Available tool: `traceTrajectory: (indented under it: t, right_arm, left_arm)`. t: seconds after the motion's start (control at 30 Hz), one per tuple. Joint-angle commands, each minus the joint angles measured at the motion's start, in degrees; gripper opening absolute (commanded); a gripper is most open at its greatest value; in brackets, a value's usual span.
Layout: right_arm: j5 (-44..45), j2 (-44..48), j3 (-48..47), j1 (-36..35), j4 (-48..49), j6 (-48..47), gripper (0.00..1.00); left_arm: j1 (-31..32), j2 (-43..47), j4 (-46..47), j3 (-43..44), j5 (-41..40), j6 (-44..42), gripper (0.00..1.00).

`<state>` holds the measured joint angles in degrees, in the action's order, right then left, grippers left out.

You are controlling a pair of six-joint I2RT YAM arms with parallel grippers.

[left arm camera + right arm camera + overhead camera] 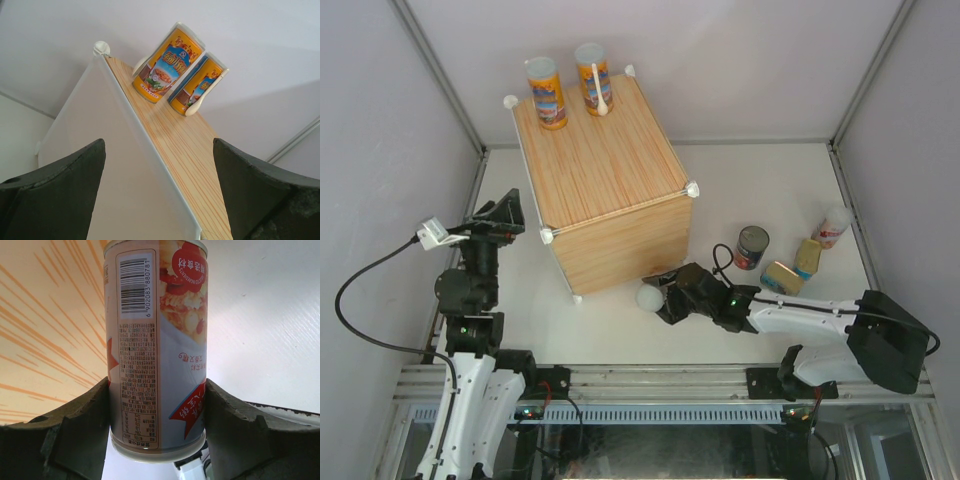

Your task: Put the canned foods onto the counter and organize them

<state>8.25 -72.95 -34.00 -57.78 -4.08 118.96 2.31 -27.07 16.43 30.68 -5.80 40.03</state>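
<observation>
The counter (605, 175) is a wood-grain cube with white ball corners. Two tall orange cans (546, 92) (592, 78) stand at the back of its top; both also show in the left wrist view (167, 62) (197, 82). My right gripper (667, 297) is shut on a white-and-red can (155, 350) with a pale lid (649, 297), low by the counter's front right face. My left gripper (508, 212) is open and empty beside the counter's left face (100, 165). A dark tomato can (751, 247) stands on the table.
Two flat gold-blue tins (780, 277) (808, 257) and a red-and-white can (833, 227) sit at the right of the table. Grey walls with metal frame posts (440, 80) close in the left, back and right sides.
</observation>
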Motion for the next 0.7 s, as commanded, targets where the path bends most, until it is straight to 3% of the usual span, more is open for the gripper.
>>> traceTrajectory:
  t: [0.0,0.47,0.67]
  right_arm:
    - [0.05,-0.6,-0.58,0.68,9.99,16.79,0.19]
    - [0.92,-3.13,0.13,1.17,16.12,16.5,0.67]
    - [0.98,-3.08,-0.78,1.42,16.14,15.89,0.76]
  left_arm:
    - [-0.58,-0.33,2.55,-0.79,0.32,0.74,0.92]
    - [-1.22,-0.96,3.27,-0.98,1.4,1.71,0.92]
    - [-1.29,-1.37,3.44,-1.04,1.58,1.89,0.92]
